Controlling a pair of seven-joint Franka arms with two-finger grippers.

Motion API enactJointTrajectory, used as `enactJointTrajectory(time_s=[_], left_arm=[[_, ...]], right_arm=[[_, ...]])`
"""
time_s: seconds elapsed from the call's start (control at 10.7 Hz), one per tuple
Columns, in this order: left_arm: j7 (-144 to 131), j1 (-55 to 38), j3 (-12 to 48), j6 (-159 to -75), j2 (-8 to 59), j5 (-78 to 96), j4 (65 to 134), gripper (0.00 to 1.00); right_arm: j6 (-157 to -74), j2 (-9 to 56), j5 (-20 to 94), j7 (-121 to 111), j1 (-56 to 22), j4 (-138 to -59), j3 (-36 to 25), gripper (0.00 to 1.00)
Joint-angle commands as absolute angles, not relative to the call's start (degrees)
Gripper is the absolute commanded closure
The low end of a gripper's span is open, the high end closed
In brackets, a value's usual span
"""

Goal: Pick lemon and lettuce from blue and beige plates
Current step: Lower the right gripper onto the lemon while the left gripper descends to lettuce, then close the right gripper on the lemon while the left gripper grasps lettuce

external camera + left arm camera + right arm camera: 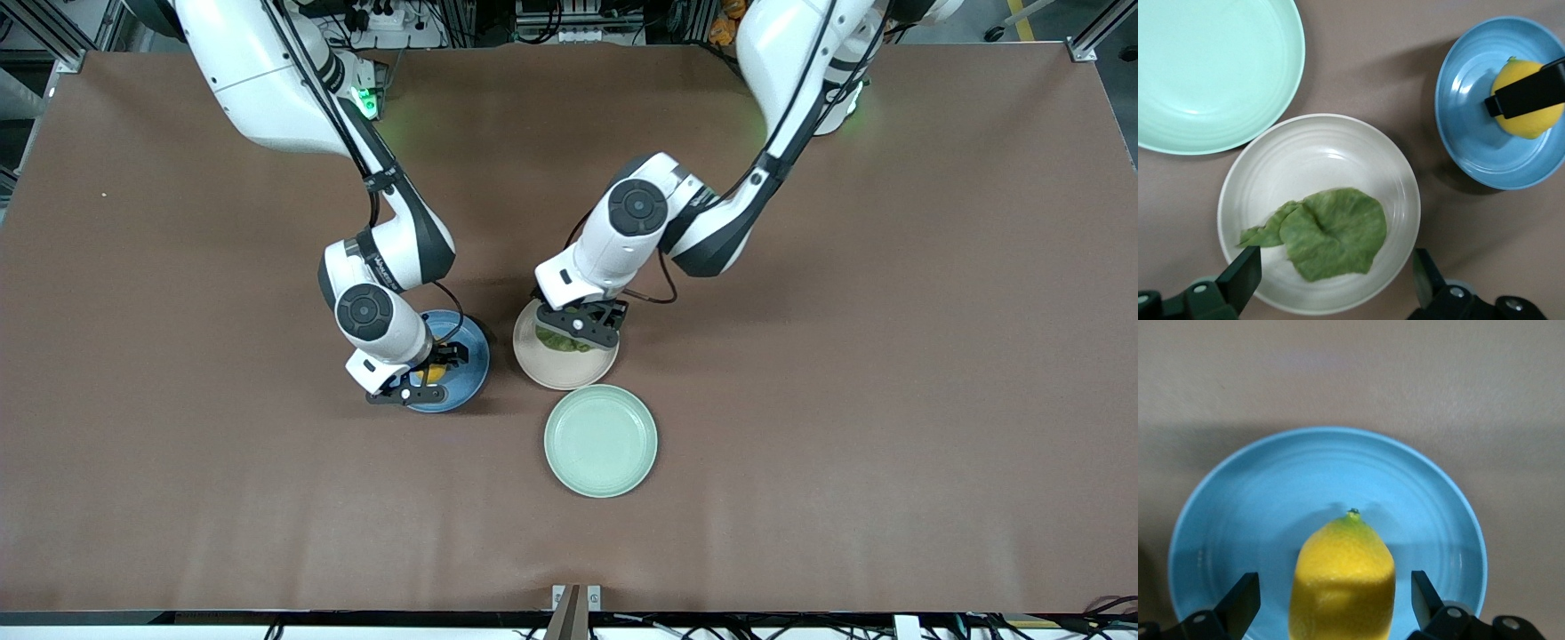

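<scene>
Mint-green plate [601, 440] lies nearest. Spread right gripper [1331, 603] fingers flank the glossy oval lemon [1343, 580]; spread left gripper [1335, 280] fingers straddle the wrinkled lettuce [1328, 233].

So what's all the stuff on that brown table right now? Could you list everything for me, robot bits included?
Lemon: one, yellow, on the blue plate.
Lettuce: one leaf, dark green, on the beige plate.
Blue plate: one, medium blue, toward the right arm's end of the table, beside the beige plate.
Beige plate: one, pale beige, mid-table.
Green plate: one, pale mint, nothing on it, nearer to the front camera than the beige plate.
Table: one, brown.
Right pincer: one, black fingers, open, low over the blue plate with a finger on each side of the lemon.
Left pincer: one, black fingers, open, over the beige plate above the lettuce.
</scene>
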State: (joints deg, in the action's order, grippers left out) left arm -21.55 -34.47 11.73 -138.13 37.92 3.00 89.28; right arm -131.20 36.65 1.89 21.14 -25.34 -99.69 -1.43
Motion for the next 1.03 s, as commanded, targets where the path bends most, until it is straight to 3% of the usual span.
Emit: enactJointTrajectory(time_s=[0.0,0.19,0.38,0.66,0.94], left_arm=[[-22.1,-35.6,11.5,-139.7,40.8,-0.1,88.3,0.0],[-22.1,-36.5,11.4,-140.1,41.7,-0.3,88.4,0.0],[-22.1,-37.5,11.4,-140.5,43.6,-4.1,88.3,0.0],[-22.9,-37.5,11.4,-141.8,44.2,-5.2,88.5,0.0],[-22.9,-37.4,11.4,-141.9,45.8,-7.7,88.3,0.0]], right_arm=[[-131.9,36.6,2.6,21.7,-25.2,-100.5,-1.5,0.12],[-131.8,36.6,4.4,21.7,-25.0,-100.5,-1.5,0.6],[-131.5,35.4,9.7,21.5,-24.6,-100.3,-1.7,0.99],[-127.7,32.1,9.8,16.6,-21.7,-99.8,-2.1,1.0],[-115.1,26.9,9.7,3.3,-17.2,-100.7,-7.0,1.0]])
